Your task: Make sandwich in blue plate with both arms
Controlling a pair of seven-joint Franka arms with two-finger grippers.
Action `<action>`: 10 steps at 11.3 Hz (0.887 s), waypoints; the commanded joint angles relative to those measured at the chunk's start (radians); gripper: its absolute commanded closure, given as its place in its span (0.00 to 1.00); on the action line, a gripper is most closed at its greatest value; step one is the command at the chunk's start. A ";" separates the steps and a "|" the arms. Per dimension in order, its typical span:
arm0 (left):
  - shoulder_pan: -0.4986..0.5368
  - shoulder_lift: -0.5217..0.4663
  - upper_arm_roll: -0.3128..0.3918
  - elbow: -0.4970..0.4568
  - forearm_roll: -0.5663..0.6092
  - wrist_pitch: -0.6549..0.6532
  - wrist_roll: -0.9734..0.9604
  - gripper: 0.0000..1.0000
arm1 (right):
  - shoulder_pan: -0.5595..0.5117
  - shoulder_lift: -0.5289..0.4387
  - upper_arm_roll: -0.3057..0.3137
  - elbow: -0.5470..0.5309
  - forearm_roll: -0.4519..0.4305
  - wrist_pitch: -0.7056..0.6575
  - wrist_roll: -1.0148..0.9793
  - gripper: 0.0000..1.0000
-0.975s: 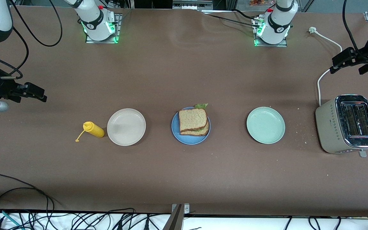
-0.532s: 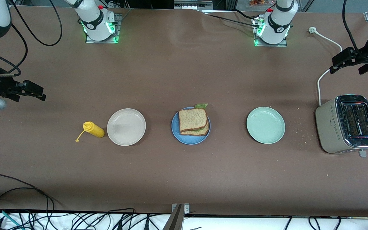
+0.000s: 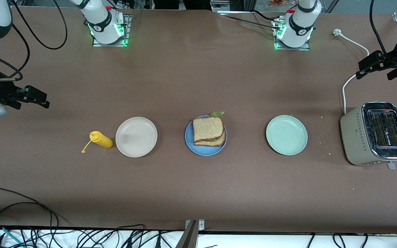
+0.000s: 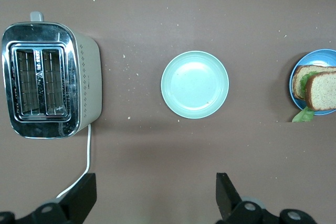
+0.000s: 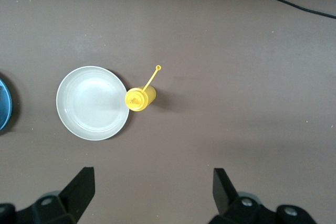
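Note:
The sandwich, two brown bread slices with green lettuce peeking out between them, lies on the blue plate at the table's middle. In the left wrist view the sandwich and the blue plate show at the frame's edge. My left gripper hangs open over the table at the left arm's end, above the toaster's cord, with nothing between its fingers. My right gripper hangs open and empty over bare table at the right arm's end. Only a sliver of the blue plate shows in the right wrist view.
A pale green plate lies beside the blue plate toward the left arm's end, and a toaster with a white cord stands past it. Toward the right arm's end lie a beige-white plate and a yellow squeeze bottle.
The right gripper has drifted a little toward the robots' bases. The left arm, the sandwich and the plates have not moved.

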 commanded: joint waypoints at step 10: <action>-0.001 0.012 0.005 0.034 -0.018 -0.024 0.018 0.00 | -0.008 -0.004 -0.007 0.004 -0.008 -0.021 -0.006 0.00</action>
